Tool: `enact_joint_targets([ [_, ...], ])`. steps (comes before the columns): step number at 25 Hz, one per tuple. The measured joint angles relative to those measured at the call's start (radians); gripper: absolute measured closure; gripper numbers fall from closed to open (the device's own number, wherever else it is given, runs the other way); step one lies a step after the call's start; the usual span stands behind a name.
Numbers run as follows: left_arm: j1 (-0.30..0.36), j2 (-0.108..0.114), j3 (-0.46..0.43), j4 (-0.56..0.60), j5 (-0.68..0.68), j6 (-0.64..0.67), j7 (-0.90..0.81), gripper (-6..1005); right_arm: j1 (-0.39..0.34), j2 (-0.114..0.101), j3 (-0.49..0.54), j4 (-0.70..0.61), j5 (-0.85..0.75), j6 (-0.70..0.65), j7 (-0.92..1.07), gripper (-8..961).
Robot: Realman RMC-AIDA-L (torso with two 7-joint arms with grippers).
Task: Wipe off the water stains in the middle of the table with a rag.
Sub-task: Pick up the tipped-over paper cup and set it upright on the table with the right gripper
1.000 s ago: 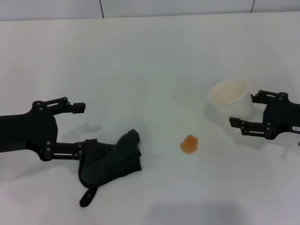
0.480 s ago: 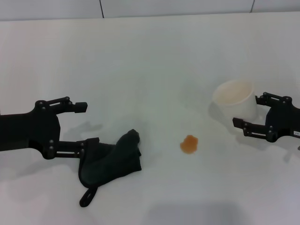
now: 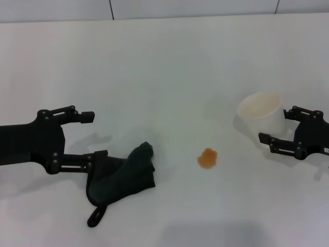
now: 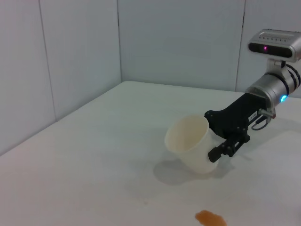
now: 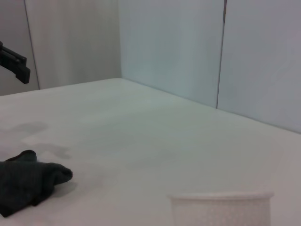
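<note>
Left tool [image 3: 90,136] sits at the near left of the bench [image 3: 169,67], its fingers spread wide, the far one in the air and the near one hovering above the left edge of the rag [image 3: 123,177] without clamping it. Largest after the white bench is that dark green-black rag, heaped in thick folds at the near left with its loop strap trailing toward the near edge; next the white paper cup [image 3: 261,112] at the right, then the small orange-brown water stain [image 3: 207,158] near the middle, well apart from the rag. The step in hand looks like moving the cup to the right, away from the blot; to grasp the cloth later, the fingers should straddle a thick fold and close firmly, so the rag drags flat across the blot rather than slipping out. Right tool [image 3: 280,126] holds the cup between its fingers.
</note>
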Motion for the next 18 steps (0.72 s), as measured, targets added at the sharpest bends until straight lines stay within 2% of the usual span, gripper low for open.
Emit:
enact_joint_targets([
  [18,-0.001,0.001,0.0,0.001,0.004,0.0,-0.004,133,-0.022,-0.001,0.002,0.013,0.0,0.016,0.004,193],
])
